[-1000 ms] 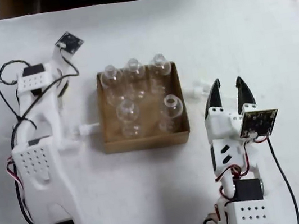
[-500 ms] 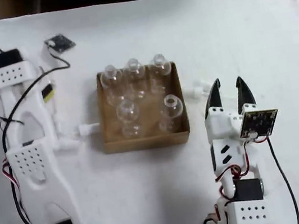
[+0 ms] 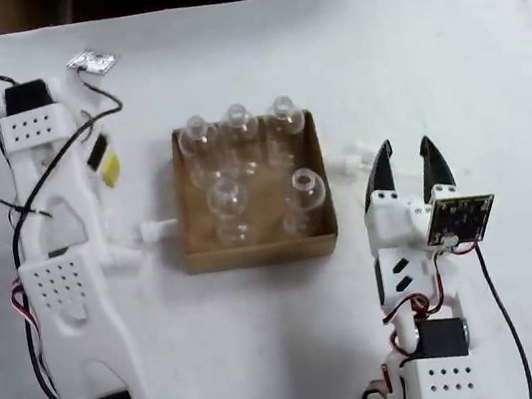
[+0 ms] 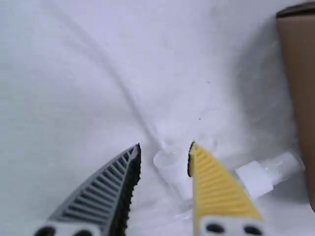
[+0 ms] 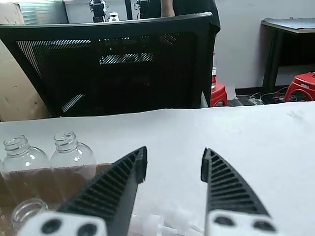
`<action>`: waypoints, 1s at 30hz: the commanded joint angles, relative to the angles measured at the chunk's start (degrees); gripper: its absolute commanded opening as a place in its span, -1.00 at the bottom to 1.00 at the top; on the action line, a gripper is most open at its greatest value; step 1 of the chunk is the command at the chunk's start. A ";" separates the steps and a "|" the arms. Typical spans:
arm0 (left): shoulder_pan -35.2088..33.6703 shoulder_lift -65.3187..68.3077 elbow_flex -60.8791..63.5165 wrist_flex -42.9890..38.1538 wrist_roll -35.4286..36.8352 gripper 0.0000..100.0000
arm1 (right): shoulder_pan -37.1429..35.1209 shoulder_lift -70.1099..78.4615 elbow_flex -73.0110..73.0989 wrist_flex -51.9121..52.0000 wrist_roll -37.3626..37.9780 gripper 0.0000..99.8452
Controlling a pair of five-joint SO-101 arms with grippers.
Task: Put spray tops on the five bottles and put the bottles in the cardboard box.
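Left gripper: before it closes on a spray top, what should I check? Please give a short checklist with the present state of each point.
1. Left gripper open: ok.
2. Spray top lined up between its fingers: ok, in the left wrist view it lies just past the tips.
3. Height over that spray top: cannot tell.
4. Second spray top out of the way: cannot tell, it lies beside the cardboard box.
5. Bottles ready for tops: ok, five stand in the box with bare necks.
6. Right gripper clear: ok, open and empty on the box's other side.
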 commanded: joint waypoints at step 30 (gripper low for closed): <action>-9.36 -1.19 12.75 -7.91 54.51 -0.95 | -0.40 0.48 0.35 0.13 0.79 -0.68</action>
